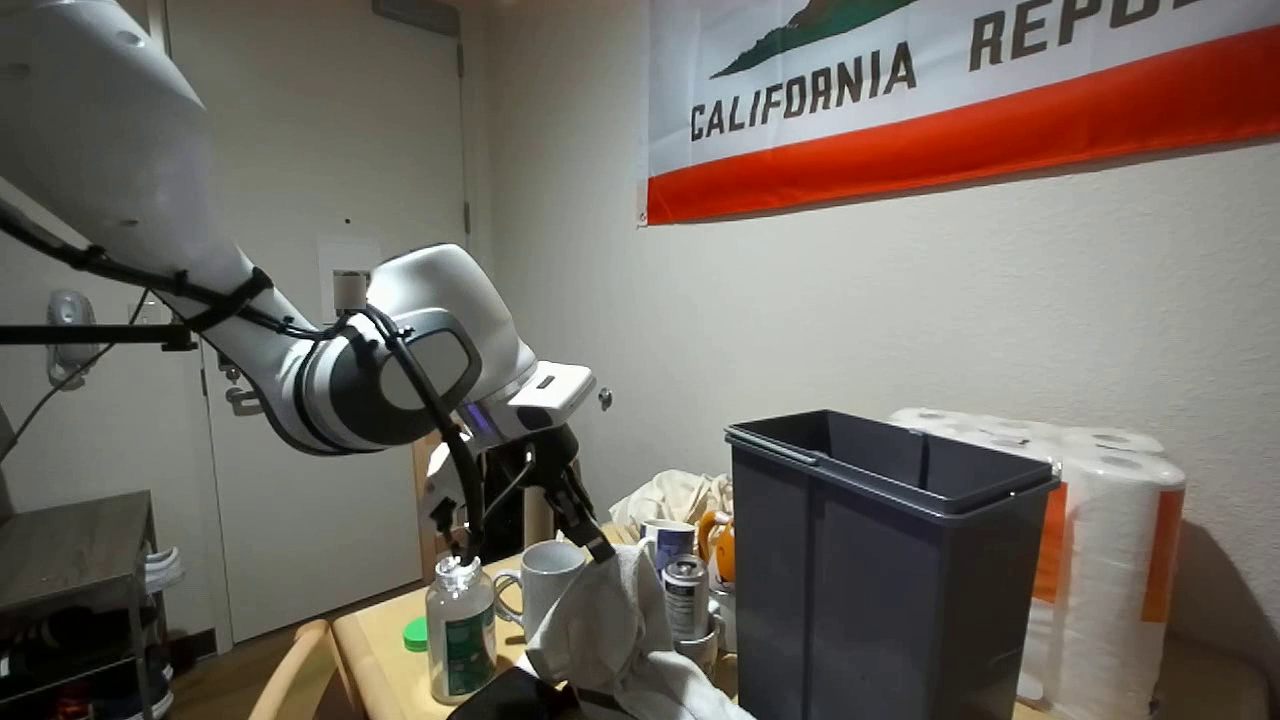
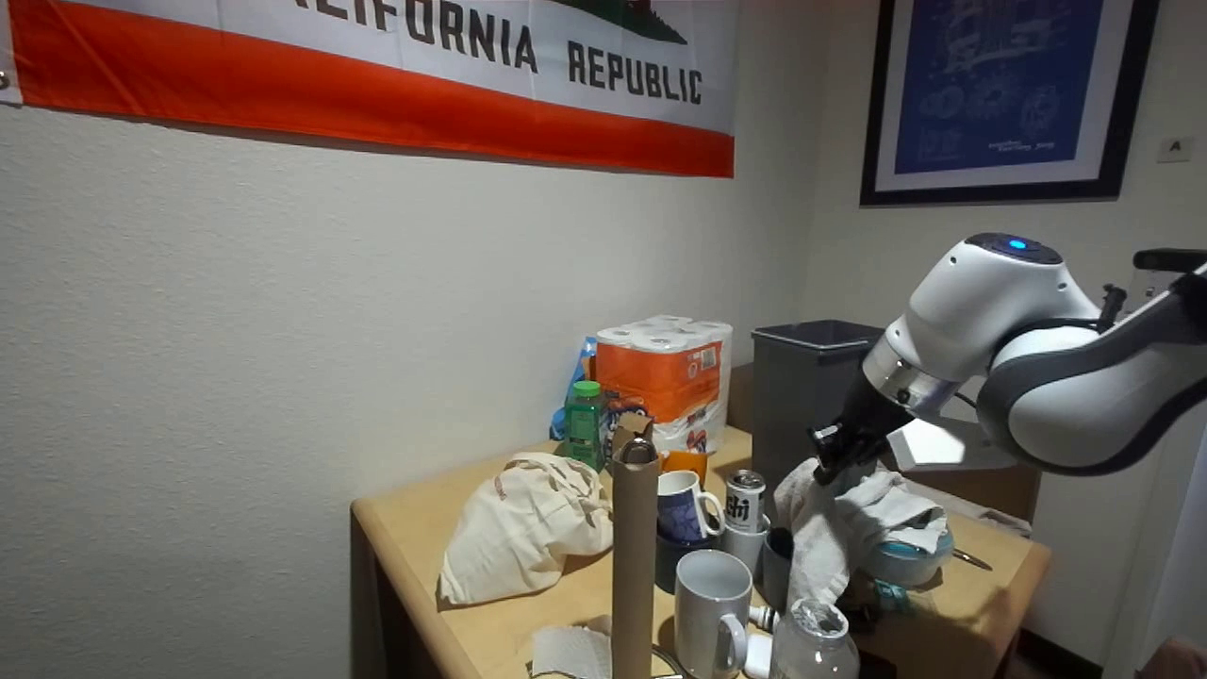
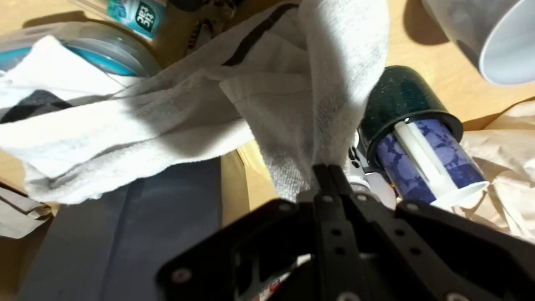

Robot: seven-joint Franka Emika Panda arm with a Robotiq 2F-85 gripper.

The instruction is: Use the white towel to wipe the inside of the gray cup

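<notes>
Claw (image 3: pixel 329 168) was closed tight on the towel (image 2: pixel 818 538). In an exterior view, a cut-off flag (image 2: pixel 396 90) read “REPUBLIC”; the gray cup (image 2: pixel 702 613) stood apart from the towel; a can (image 2: pixel 745 506) bore half-legible lettering; a second cup (image 2: pixel 776 575) was partly hidden behind the towel, which draped over a bowl (image 2: pixel 905 566).
</notes>
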